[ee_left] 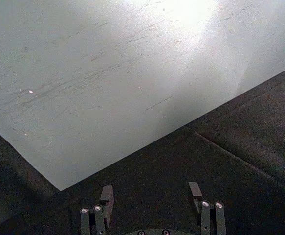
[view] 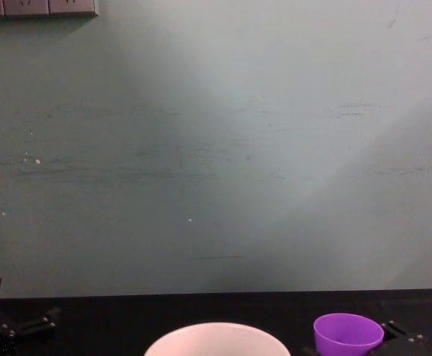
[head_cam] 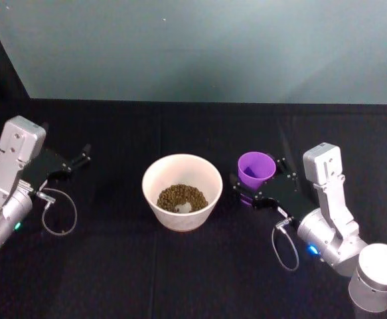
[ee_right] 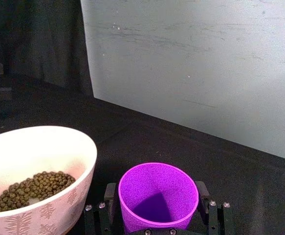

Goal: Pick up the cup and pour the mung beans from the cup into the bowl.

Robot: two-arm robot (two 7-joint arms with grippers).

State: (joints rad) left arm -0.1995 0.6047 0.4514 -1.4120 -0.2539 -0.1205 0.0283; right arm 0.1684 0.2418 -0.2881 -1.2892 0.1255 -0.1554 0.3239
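Observation:
The pale bowl (head_cam: pixel 152 194) stands mid-table with the mung beans (head_cam: pixel 181 197) heaped in its bottom. Just to its right the purple cup (head_cam: pixel 256 167) is upright, and the right wrist view looks straight into the cup (ee_right: pixel 158 188), where I see only its purple floor. My right gripper (head_cam: pixel 261 175) is open around the cup, one finger to each side (ee_right: pixel 156 196). Beside it are the bowl (ee_right: pixel 44 147) and its mung beans (ee_right: pixel 34 188). My left gripper (head_cam: pixel 81 157) rests far left, open with nothing between its fingers (ee_left: pixel 151 192).
A black cloth (head_cam: pixel 193 266) covers the table, and a grey-green wall (head_cam: pixel 200 46) rises right behind its far edge. The chest view catches the bowl's rim (view: pixel 216 337) and the cup (view: pixel 347 334) low in front of that wall.

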